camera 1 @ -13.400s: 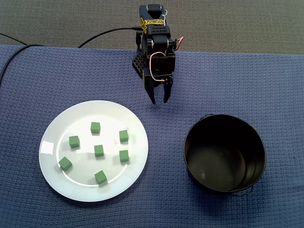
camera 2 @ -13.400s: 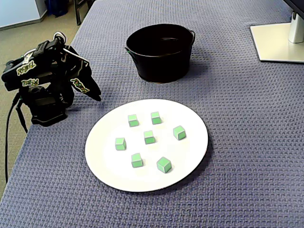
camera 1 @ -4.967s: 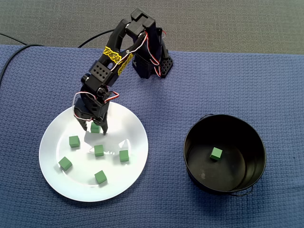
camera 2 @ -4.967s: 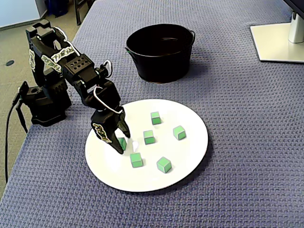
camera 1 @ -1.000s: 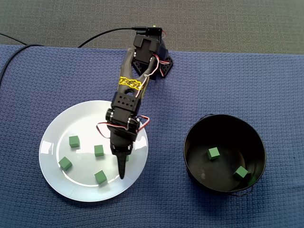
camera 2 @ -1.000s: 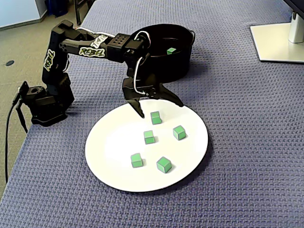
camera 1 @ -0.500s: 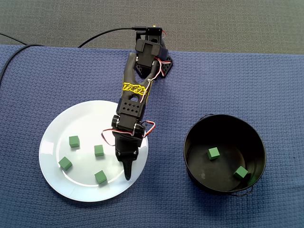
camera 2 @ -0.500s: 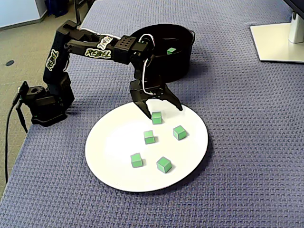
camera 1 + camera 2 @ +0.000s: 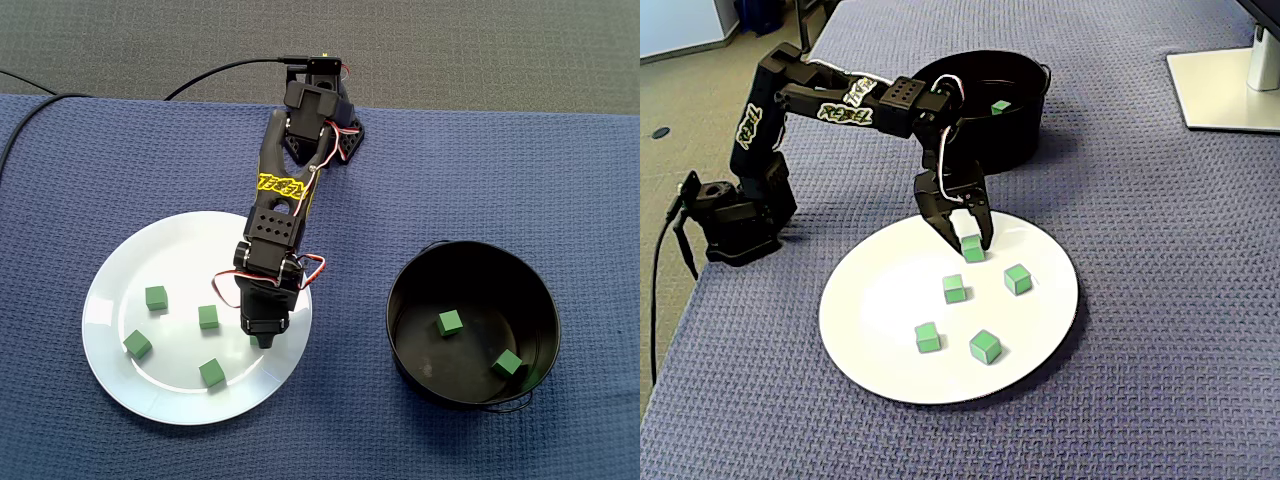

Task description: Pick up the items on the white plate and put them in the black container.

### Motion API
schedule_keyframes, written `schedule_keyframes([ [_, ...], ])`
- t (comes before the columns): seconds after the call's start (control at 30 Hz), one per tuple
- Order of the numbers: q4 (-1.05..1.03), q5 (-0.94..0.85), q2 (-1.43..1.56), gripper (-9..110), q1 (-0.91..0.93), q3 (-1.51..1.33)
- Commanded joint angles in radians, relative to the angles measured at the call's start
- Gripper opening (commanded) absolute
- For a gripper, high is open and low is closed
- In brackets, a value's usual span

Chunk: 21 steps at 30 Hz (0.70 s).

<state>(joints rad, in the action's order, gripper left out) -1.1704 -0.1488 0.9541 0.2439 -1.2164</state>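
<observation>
the gripper point(image 9: 972, 243) is set down over the white plate point(image 9: 880, 300), on the side nearest the black container point(image 9: 980, 140). its two fingers are drawn in narrow, and one green cube point(image 9: 973, 252) is enclosed between them. the fingers appear to be pressed against opposite faces of this cube, which is seen resting on the plate, not yet lifted. in a fixed view the cube is almost wholly hidden beneath the gripper point(image 9: 263, 338).

four other cubes point(image 9: 954, 288) are left loose on the plate, well apart from one another and from the held one. two cubes point(image 9: 449, 322) are already lying on the floor of the container.

the cube is judged to be small, light and stiff, so little squeezing force should be needed and no crushing is expected. its flat, parallel faces are well suited to a two-finger hold. it is best taken at mid-height, square across two opposite faces and centred between the fingertips. a hold across the corners should be avoided, since the block could be twisted out. the plate looks smooth and glossy, so a cube touched on one side only could be pushed along rather than gripped.
</observation>
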Motion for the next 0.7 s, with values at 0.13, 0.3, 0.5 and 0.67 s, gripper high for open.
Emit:
schedule_keyframes([
  [0.13, -0.014, 0.044, 0.037, 0, 0.055, 0.012],
  [0.3, -0.153, 0.005, 0.175, 0, 0.141, 0.161],
  [0.5, -0.126, -0.037, 0.465, 0, 0.301, 0.279],
  [0.67, -0.074, 0.002, 0.749, 0, 0.227, 0.331],
])
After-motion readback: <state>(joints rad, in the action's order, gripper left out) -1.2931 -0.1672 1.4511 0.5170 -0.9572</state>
